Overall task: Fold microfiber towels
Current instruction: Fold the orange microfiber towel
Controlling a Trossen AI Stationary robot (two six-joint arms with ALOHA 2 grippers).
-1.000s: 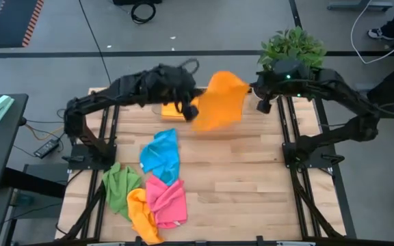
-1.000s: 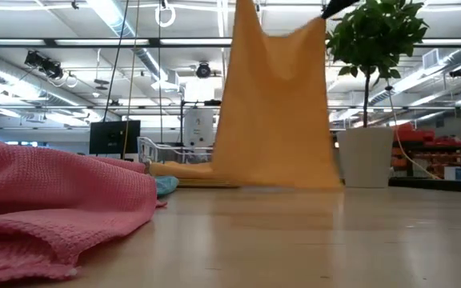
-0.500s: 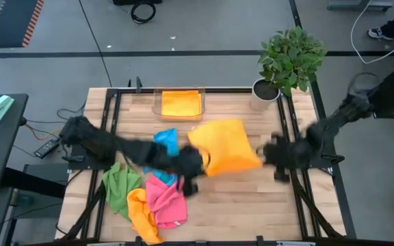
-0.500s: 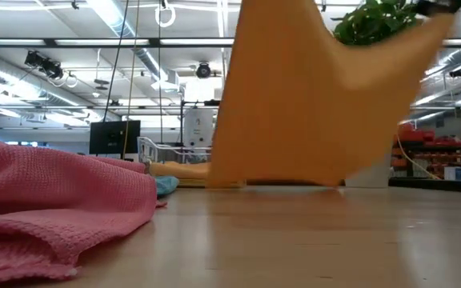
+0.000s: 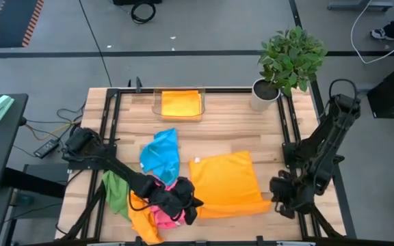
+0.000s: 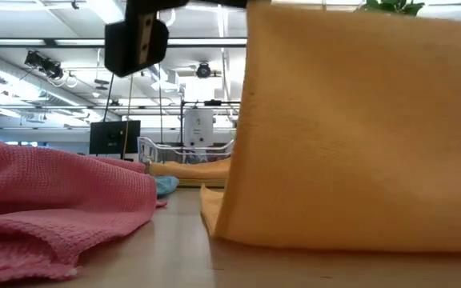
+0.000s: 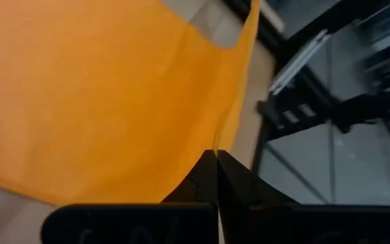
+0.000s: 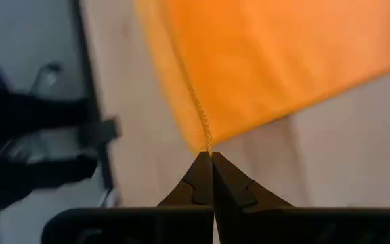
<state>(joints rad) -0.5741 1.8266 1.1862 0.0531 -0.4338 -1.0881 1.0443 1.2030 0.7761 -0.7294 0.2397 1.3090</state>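
Pinched at two near corners by the left end effector (image 5: 189, 203) and right end effector (image 5: 273, 198), the soft, light orange microfiber towel (image 5: 226, 183) is stretched between them, sagging limply.

Pink towel (image 5: 161, 213) partly under left arm

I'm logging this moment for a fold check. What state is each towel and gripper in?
Orange towel: spread out, near edge lifted.
Left gripper: shut on orange towel.
Right gripper: shut on orange towel.
Blue towel: crumpled.
Green towel: crumpled.
Pink towel: crumpled.
Folded orange towel: folded, in tray.
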